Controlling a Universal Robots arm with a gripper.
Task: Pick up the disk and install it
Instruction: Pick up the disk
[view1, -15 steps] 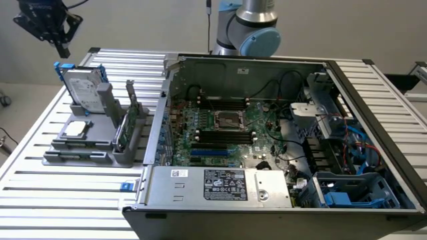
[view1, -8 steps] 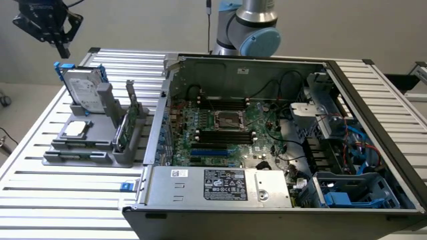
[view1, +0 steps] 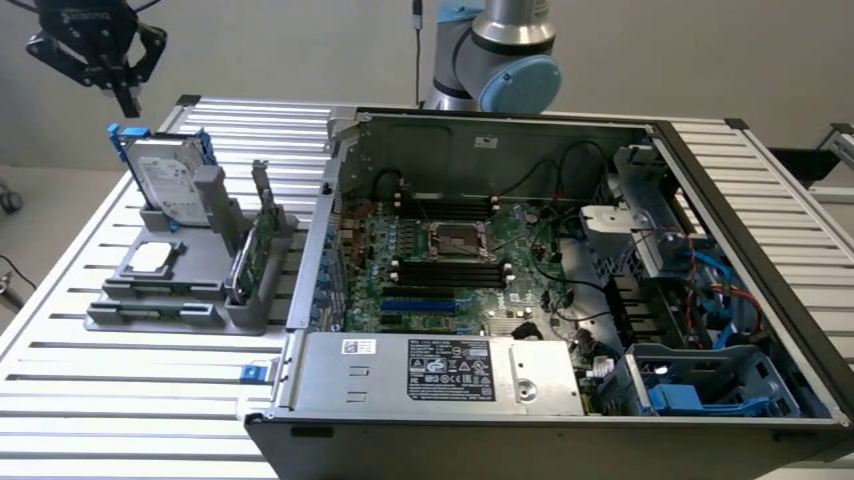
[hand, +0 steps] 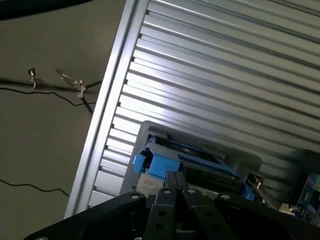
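With jaws pressed together and empty, the gripper (view1: 127, 98) hangs apart from the disk (view1: 171, 178), upright in its holder (view1: 200, 312) at the gripper's 5 o'clock; descending unopened, it could strike and tip the disk.

Silver-grey arm (view1: 507, 25) with pale blue joint cap (view1: 523, 85) and matte black jaws.

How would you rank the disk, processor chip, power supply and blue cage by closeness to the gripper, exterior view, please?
1. disk, upright in the holder, below the gripper.
2. processor chip, flat on the holder.
3. power supply, inside the case.
4. blue cage, exterior view's right.
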